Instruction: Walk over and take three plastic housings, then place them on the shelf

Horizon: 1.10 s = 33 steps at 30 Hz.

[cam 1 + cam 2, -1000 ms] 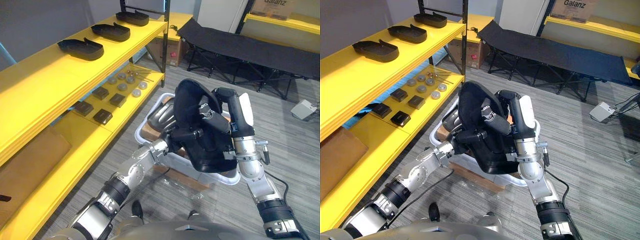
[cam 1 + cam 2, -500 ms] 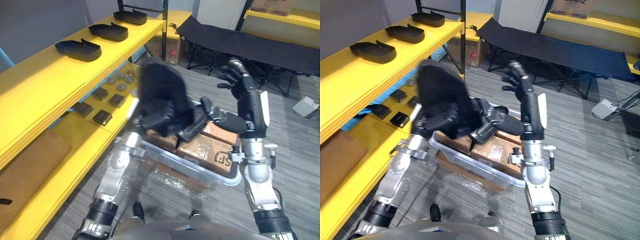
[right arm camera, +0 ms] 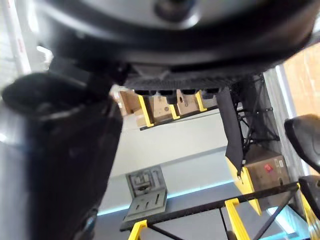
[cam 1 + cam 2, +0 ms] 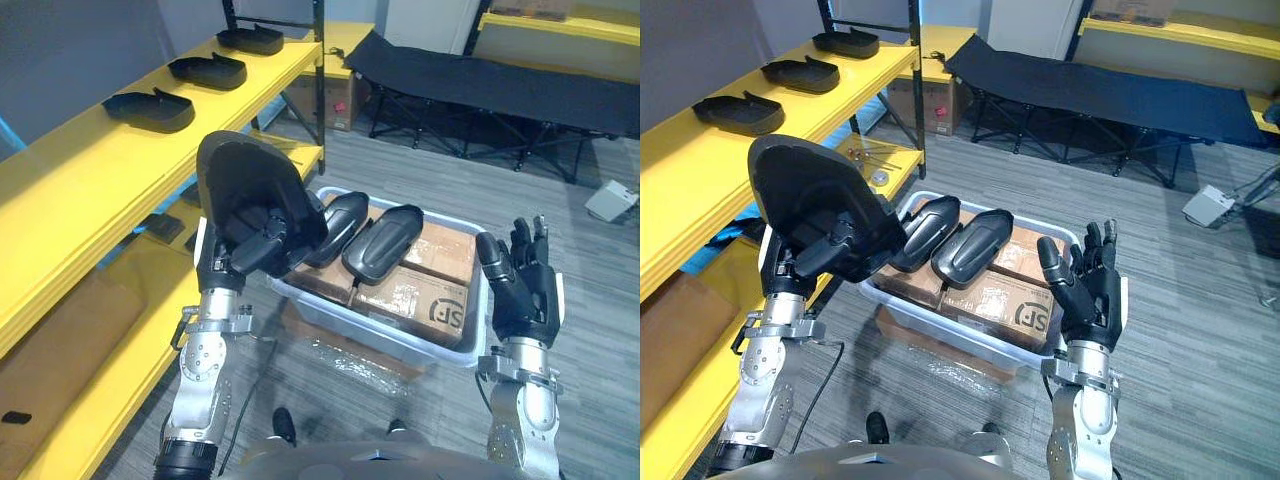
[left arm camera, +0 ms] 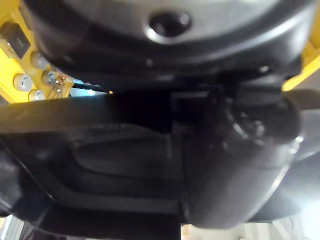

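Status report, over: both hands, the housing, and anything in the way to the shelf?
Left hand shut on housing, held upright beside shelf. Right hand open, empty. Three housings farther along shelf, not in path.

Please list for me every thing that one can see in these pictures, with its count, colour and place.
yellow shelf: one, along the robot's left.
bin: one, white, beside the yellow shelf.
cardboard boxes: at least two, brown, inside the bin.
shelf housings: three, black, in a row on the yellow shelf's top board.
bin housings: two, black, side by side on the cardboard boxes.
held housing: one, black, raised in the left hand.
folding cot: one, black, at the back.
left hand: one, dark, curled round the held housing.
right hand: one, dark, open, raised beside the bin.
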{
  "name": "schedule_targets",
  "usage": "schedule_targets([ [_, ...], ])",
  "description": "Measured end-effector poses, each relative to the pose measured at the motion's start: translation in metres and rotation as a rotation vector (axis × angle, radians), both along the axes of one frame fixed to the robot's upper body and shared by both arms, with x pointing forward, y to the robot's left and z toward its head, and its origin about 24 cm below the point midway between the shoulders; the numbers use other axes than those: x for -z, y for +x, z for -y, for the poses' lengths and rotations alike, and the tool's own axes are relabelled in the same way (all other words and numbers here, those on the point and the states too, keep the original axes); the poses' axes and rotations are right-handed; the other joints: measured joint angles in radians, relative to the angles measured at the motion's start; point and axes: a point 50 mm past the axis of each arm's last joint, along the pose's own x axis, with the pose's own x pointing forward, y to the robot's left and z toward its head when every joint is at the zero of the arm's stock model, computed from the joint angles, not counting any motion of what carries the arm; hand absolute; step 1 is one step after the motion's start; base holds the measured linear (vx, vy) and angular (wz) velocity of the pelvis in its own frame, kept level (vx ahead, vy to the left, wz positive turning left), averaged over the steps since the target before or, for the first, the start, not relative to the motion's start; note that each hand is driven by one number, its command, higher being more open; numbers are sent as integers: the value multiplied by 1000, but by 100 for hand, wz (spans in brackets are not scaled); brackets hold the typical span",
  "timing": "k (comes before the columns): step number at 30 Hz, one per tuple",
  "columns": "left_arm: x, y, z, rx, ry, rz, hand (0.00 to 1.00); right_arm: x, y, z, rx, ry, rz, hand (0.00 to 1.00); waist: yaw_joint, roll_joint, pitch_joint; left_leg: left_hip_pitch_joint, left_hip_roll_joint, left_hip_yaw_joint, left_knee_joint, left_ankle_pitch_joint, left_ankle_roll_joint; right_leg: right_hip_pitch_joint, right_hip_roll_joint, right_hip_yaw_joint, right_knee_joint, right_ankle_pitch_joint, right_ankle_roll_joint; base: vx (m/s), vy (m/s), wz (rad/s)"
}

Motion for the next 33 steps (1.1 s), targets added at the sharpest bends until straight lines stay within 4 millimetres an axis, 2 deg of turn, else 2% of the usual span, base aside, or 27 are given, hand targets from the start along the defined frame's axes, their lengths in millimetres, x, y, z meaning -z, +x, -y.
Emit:
schedule_targets([
  [3,2,-10,-8,-59,-39,-11,0,4,0,1,2,7,-26,100,7,6,-3,-6,0,-10,0,0,0,2,1,-12,-2,0,0,17,-7,9],
  [6,1,-18,-19,-165,-72,-10,0,13,1,-1,-12,24,-73,100,22,15,-3,-38,-7,-71,1,11,1,15,1,-80,-4,-1,1,26,-9,57],
  [10,5,-37,-39,-299,-140,-29,0,32,12,-16,-80,-25,-209,100,75,22,0,-57,-22,-182,0,28,2,68,1,-198,0,-23,9,12,-25,87],
  [11,8,-47,-47,-345,-160,-48,0,36,17,-24,-114,-56,-241,100,100,24,2,-58,-24,-207,0,31,0,82,1,-225,2,-31,10,-8,-33,65],
  [15,23,-85,-70,-490,-171,-127,0,32,42,-52,-238,-180,-252,100,185,22,8,-75,-30,-271,3,44,-5,111,12,-298,3,-45,8,-12,-33,55],
  [17,27,-96,-74,-516,-158,-157,0,27,49,-57,-259,-179,-235,100,204,18,10,-77,-37,-308,4,52,-6,129,13,-337,16,-58,12,-11,-35,58],
  [19,29,-103,-73,-502,-146,-170,0,27,51,-58,-261,-179,-246,100,204,18,12,-89,-42,-331,0,57,-2,146,11,-389,37,-74,15,-56,-23,85],
  [21,26,-102,-69,-444,-135,-155,0,33,47,-55,-247,-172,-286,100,193,22,18,-113,-27,-231,4,49,9,166,13,-458,54,-86,23,-94,17,118],
  [22,22,-98,-63,-383,-132,-126,0,39,40,-50,-228,-163,-325,100,179,23,34,-124,-16,-161,5,43,18,182,14,-519,57,-95,26,-119,35,137],
  [24,17,-95,-56,-308,-121,-90,0,49,27,-44,-213,-153,-384,100,176,30,49,-155,-5,-79,23,9,22,193,9,-581,67,-118,22,-112,57,120],
  [25,15,-94,-55,-281,-115,-72,0,55,20,-43,-213,-143,-410,100,173,7,73,-182,2,-10,65,-32,32,193,-24,-608,70,-130,22,-65,85,69],
  [26,16,-96,-55,-277,-112,-74,0,59,15,-44,-217,-135,-428,100,181,26,76,-190,11,20,134,-24,61,194,-37,-608,81,-133,27,-13,98,42],
  [27,17,-98,-55,-281,-112,-82,0,62,10,-43,-230,-132,-444,100,180,40,75,-179,22,29,142,21,58,196,-30,-602,95,-135,39,32,58,10],
  [29,16,-97,-55,-285,-114,-74,0,63,8,-44,-245,-102,-441,100,178,37,76,-168,5,37,125,20,61,185,-59,-593,116,-136,41,50,69,-10],
  [31,14,-96,-56,-288,-109,-54,0,58,16,-47,-269,-95,-398,100,196,20,94,-189,-3,64,180,-13,77,170,-89,-565,146,-135,47,44,92,-29],
  [33,14,-95,-56,-298,-113,-53,0,54,23,-51,-281,-100,-369,100,200,1,106,-211,-3,72,297,-89,84,180,-117,-554,170,-142,61,51,89,-13],
])
